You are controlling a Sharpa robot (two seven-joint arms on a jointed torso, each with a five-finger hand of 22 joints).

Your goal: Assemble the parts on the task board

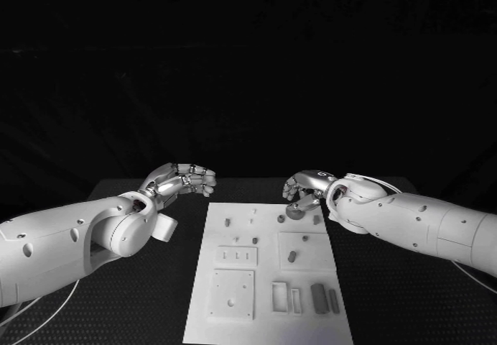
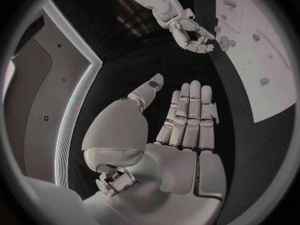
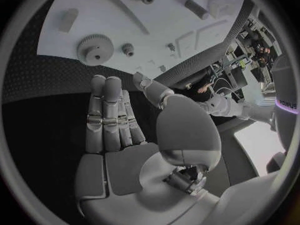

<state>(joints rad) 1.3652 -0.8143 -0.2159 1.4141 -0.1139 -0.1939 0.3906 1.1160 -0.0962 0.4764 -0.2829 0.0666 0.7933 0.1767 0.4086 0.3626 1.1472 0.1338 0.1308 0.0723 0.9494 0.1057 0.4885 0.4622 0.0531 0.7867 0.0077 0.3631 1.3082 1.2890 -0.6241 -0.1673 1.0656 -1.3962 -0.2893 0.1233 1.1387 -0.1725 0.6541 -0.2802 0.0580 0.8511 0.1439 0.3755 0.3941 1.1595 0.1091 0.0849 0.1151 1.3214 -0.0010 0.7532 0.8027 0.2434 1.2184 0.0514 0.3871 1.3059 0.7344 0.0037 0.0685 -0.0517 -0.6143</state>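
Task board, a long white plate, lies in the middle of the black surface, reaching from between the two arms toward the near edge. Small grey parts sit on it: pegs near its far end, one peg on a raised square plate, and bars lying flat by the slots in the near right corner. A grey gear lies flat at the board's far right corner, with a small round part just beside it. The left robot hand hovers above the dark surface just off the board's far left corner; its wrist view shows the fingers straight and side by side, the palm bare and the thumb apart, so it is open and holds nothing. The right robot hand hangs over the board's far right corner, close above the gear; in its wrist view the fingers are likewise extended with nothing between them and the thumb, so it too is open, though whether its fingertips touch the gear cannot be told.
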